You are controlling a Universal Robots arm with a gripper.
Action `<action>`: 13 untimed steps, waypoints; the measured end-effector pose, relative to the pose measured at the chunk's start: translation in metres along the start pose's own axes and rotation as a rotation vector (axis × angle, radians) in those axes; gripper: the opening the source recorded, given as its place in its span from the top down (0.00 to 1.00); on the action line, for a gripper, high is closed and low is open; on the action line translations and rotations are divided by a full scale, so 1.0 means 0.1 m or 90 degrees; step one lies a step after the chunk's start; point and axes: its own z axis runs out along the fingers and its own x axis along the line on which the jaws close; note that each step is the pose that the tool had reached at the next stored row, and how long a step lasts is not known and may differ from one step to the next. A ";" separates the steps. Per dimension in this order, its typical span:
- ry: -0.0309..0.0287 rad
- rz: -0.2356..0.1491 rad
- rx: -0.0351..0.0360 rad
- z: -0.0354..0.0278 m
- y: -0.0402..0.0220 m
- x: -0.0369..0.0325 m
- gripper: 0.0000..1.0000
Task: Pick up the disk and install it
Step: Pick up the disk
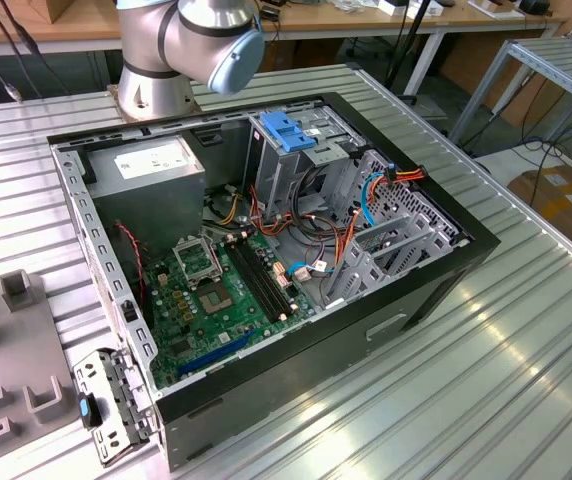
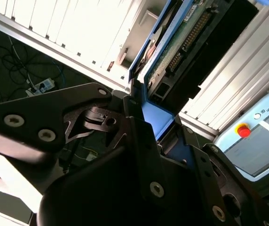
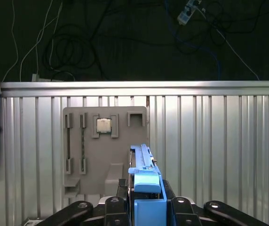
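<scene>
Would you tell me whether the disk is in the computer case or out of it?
Out: in the first wrist view the gripper is shut on the disk, with the ribbed table behind it.

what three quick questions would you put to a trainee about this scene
1. True or false: the gripper is shut on the disk.
2. Which part of the disk does the gripper grip? A: its blue end tab. B: its green circuit board. C: a cable.
3. Fill in: in the first wrist view, the grey fixture plate behind the disk holds a small square silver ____.
Key: 1 true; 2 A; 3 chip.
</scene>
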 end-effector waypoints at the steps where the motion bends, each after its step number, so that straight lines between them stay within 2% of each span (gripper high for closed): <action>1: 0.0000 0.000 0.0000 0.000 -0.021 0.000 0.63; 11: 0.0000 0.000 0.0000 0.001 -0.265 -0.003 0.63; 13: 0.0000 0.000 0.0001 0.001 -0.275 0.001 0.63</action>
